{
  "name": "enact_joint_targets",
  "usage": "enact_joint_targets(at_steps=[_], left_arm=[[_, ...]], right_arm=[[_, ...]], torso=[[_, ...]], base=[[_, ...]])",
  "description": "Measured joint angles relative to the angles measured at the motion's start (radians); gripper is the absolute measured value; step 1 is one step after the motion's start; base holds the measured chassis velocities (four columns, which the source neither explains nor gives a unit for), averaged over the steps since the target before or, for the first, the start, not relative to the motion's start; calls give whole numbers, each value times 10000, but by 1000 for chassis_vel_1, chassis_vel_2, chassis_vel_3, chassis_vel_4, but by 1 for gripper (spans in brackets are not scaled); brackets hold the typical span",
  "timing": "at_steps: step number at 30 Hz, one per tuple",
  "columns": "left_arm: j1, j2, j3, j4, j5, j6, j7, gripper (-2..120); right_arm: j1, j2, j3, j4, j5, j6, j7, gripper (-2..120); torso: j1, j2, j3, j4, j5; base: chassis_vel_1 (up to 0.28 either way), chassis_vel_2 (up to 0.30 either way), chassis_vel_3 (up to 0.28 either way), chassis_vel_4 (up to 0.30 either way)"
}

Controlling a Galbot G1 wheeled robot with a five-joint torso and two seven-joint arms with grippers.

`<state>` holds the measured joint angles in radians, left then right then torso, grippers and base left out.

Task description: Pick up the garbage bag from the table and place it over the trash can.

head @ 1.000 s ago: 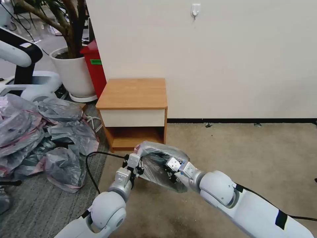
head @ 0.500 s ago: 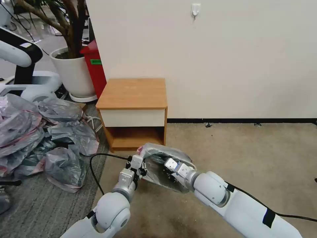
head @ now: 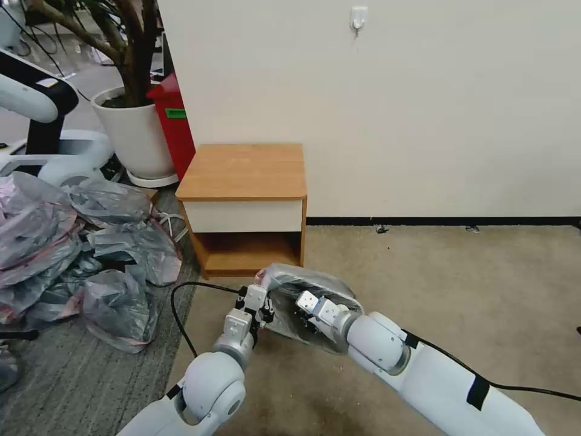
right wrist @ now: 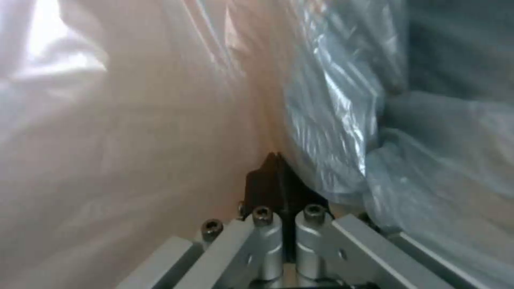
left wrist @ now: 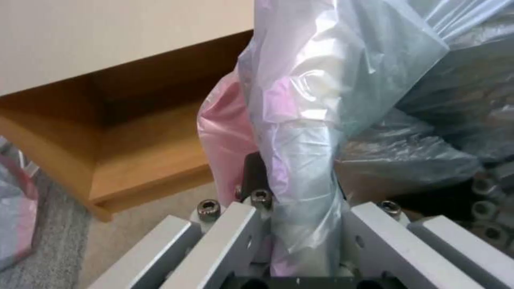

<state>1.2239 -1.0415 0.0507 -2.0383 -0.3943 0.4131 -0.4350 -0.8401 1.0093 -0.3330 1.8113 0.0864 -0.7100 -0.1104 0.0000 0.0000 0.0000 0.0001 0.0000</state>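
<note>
The garbage bag (head: 315,284), grey crinkly film with a pink rim, hangs low over the carpet just in front of the table (head: 242,169). My left gripper (head: 261,307) is shut on the bag's left edge; in the left wrist view a bunched strip of the garbage bag (left wrist: 300,160) runs between the fingers of the left gripper (left wrist: 294,180), with the table's shelf (left wrist: 144,152) behind. My right gripper (head: 307,307) reaches inside the bag; in the right wrist view the right gripper (right wrist: 278,172) has its black pads pressed together where the film converges. The trash can is hidden.
A heap of grey bags (head: 72,242) covers the striped rug at the left. A white plant pot (head: 136,133) and a red box (head: 175,127) stand behind it. The wall runs behind the table. Beige carpet (head: 454,284) lies open to the right.
Both arms have shifted a little, the left gripper to the right and the bag slightly lower. The grip on the bag is unchanged.
</note>
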Motion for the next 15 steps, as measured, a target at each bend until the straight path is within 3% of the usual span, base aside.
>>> enact_joint_targets(at_steps=[15], left_arm=[[-42,7,81,-25,-283,17,-45,1]], right_arm=[[390,509,-382,-1174,-337,1,17,0]], torso=[[0,0,0,0,-1]], base=[[0,0,0,0]])
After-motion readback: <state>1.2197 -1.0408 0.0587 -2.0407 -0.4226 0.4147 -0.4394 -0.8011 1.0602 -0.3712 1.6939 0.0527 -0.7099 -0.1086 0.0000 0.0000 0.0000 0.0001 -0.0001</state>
